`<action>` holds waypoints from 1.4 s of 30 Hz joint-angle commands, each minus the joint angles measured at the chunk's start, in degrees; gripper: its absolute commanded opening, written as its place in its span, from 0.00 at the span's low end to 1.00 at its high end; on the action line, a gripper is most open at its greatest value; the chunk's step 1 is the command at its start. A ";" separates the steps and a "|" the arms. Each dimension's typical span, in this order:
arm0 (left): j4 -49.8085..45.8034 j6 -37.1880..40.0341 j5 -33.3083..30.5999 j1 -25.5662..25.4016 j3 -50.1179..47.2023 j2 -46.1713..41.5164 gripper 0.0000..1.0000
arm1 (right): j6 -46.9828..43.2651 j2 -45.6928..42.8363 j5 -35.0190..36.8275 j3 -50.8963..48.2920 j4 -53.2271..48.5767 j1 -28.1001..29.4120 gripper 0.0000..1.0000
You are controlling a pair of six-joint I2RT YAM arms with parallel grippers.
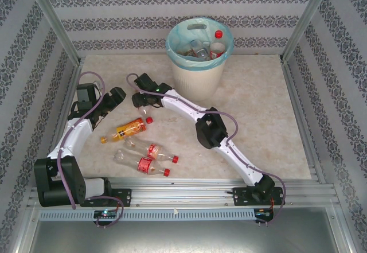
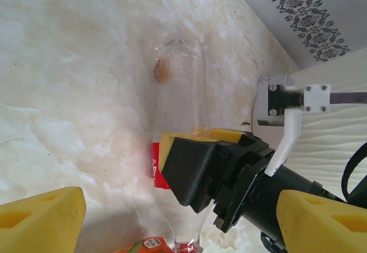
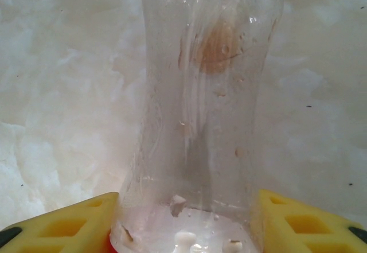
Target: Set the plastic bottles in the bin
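Right end effector pinches the clear bottle crosswise on the bench (ready, I judge, for the bin); left end effector gapes, empty.

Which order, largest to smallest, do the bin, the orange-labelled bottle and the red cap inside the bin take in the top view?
1. bin
2. orange-labelled bottle
3. red cap, clearly the smallest

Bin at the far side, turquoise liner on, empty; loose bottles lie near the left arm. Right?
Not empty: in the top external view the bin already holds several bottles. Far side, turquoise liner and loose bottles near the left arm are right.
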 commanded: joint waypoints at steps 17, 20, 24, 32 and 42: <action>-4.81 9.20 -3.76 -0.62 12.51 -7.00 0.83 | -17.63 -30.88 5.96 -0.47 3.11 0.36 0.48; -4.35 12.88 -4.56 -4.40 15.98 -6.26 0.83 | -21.89 -33.64 9.09 -0.64 5.25 -0.56 0.48; -5.00 17.05 -4.53 -10.53 19.65 -3.90 0.84 | -27.90 -35.13 13.53 -0.70 8.10 -3.13 0.47; -4.46 18.23 -0.15 -16.27 20.31 -1.28 0.84 | -28.73 -33.73 13.88 -1.03 10.97 -11.32 0.45; -1.64 17.29 -0.16 -16.36 16.19 -2.28 0.85 | -32.80 -31.39 12.10 -9.35 24.39 -17.83 0.45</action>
